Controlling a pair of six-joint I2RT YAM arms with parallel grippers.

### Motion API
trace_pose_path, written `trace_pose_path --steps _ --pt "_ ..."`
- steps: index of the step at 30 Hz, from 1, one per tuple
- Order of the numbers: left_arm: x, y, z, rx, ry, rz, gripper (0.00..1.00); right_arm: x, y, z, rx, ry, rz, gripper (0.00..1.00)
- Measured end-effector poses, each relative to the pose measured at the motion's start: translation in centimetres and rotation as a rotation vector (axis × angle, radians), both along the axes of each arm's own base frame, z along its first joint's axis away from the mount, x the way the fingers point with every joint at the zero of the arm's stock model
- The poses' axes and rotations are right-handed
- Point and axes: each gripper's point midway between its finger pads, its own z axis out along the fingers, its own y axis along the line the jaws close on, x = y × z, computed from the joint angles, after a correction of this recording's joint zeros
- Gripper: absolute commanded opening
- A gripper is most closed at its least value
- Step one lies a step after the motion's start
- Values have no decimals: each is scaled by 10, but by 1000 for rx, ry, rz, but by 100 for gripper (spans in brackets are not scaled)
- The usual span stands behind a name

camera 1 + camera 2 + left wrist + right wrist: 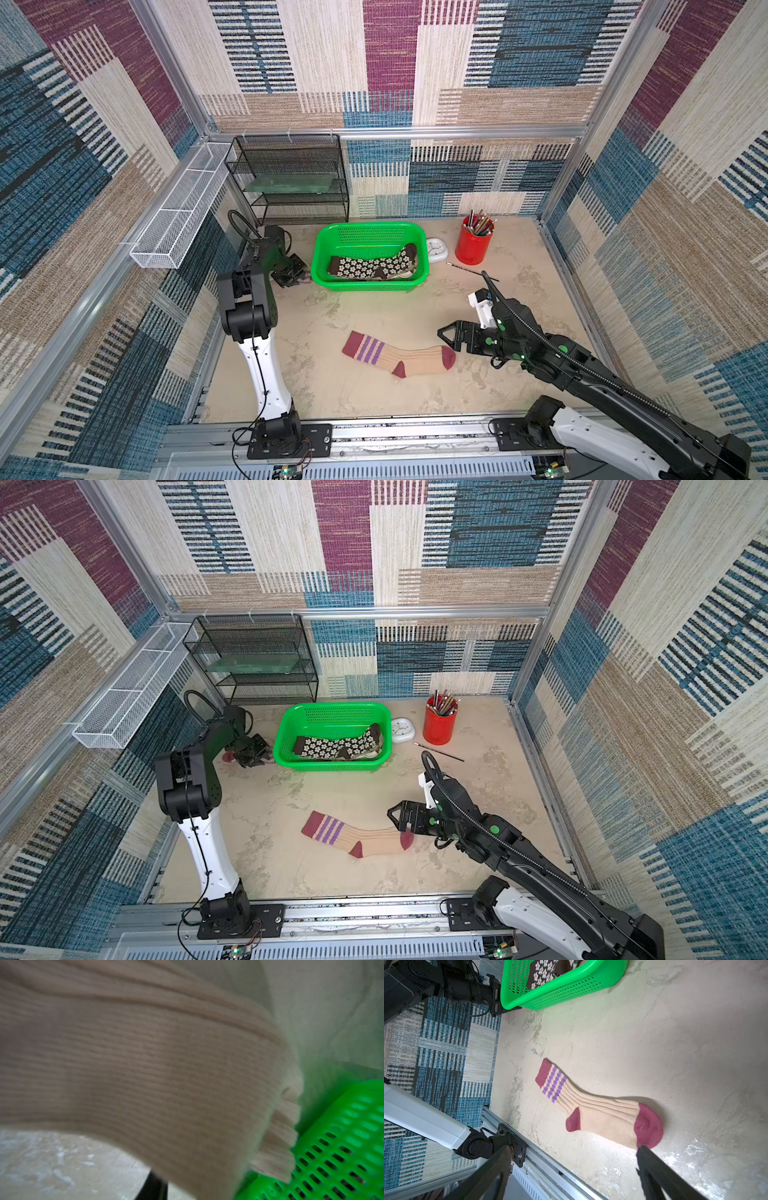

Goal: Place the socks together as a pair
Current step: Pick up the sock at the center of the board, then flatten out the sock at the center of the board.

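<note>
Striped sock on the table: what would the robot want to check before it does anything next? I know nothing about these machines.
1. Striped sock lies flat on the table, nothing on it: ok.
2. Right gripper open at the sock's toe, holding nothing: ok.
3. Left gripper has a hold on something: cannot tell; its jaws are hidden.
4. Matching sock at the left gripper: ok; the left wrist view shows its cream ribbed fabric, close up.
5. Left gripper clear of the green basket: ok; it sits just outside, on the left.
6. Pencil away from the sock: ok.
</note>
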Motion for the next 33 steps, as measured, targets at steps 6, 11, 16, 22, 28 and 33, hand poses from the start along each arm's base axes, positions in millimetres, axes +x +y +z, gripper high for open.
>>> trace_pose_path --steps 6,11,16,22,28,33 --pt "0 -1 9 1 -15 -2 0 0 -2 4 9 -14 -8 96" --pt "-13 -5 58 0 -102 -8 0 -1 -3 2 10 -17 -7 96" --pt "-52 -18 101 -28 -176 -21 0 6 0 0 1 -41 2 96" --pt "-110 -45 141 -114 -267 -33 0 16 22 4 29 -58 87 96" --pt "-167 -75 175 -241 -366 -17 0 23 56 11 53 -36 227 96" --pt "-208 -122 181 -380 -363 -59 0 11 76 9 80 -11 358 96"
